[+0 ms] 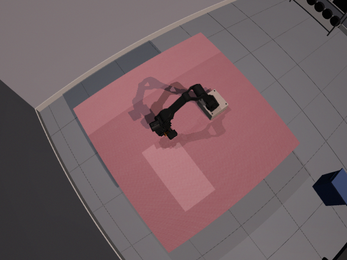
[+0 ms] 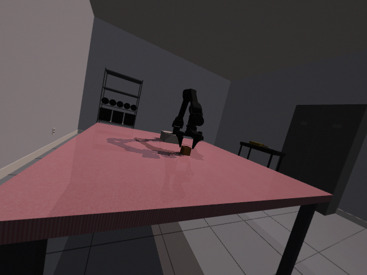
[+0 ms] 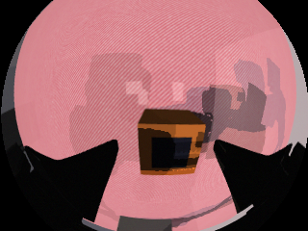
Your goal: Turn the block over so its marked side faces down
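The block (image 1: 165, 134) (image 2: 185, 150) (image 3: 171, 146) is a small orange-brown cube resting on the pink table (image 1: 238, 168) (image 2: 124, 183) (image 3: 159, 29). A dark square marks its upper face, seen in the wrist view. My gripper (image 2: 187, 147) (image 3: 168, 146) is open and points down. Its fingertips stand apart on either side of the block, just above it in the exterior view, with nothing held. In the top view the gripper body hides most of the block. The block's underside is hidden.
The arm's pale base box (image 1: 219, 104) (image 2: 168, 137) stands on the table behind the block. Shadows of the arm fall on the table around the block. A shelf rack (image 2: 120, 107), a small side table (image 2: 262, 148) and a blue box (image 1: 331, 187) stand beyond the table.
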Robot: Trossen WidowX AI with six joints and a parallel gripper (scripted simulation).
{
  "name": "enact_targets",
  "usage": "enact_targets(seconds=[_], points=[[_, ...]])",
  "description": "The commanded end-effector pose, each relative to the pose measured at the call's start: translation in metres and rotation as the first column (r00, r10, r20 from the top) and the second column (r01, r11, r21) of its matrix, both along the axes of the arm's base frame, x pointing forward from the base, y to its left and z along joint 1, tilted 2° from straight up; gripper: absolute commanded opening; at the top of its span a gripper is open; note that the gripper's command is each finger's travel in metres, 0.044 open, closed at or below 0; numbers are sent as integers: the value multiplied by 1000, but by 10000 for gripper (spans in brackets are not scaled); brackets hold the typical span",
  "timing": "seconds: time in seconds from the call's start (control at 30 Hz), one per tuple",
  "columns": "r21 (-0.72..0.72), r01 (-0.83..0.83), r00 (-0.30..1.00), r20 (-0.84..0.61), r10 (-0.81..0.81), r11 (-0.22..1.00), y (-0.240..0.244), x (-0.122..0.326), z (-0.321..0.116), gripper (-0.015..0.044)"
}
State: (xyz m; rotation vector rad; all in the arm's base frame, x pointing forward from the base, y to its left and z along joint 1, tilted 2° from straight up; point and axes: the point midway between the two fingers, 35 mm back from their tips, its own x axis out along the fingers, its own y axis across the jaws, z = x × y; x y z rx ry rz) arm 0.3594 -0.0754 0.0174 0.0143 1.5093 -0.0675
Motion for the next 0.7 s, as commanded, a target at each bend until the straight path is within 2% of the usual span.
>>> enact_targets(seconds=[0.0,0.13,0.37,0.67], points=[[-2,2,1000,-8,-2,1000,-1,-2,-8,440],[-2,2,1000,-8,-2,1000,-1,-2,-12,440],[-2,2,1000,-8,-2,1000,-1,-2,-12,256],[-2,2,1000,-8,-2,1000,-1,-2,-12,196]])
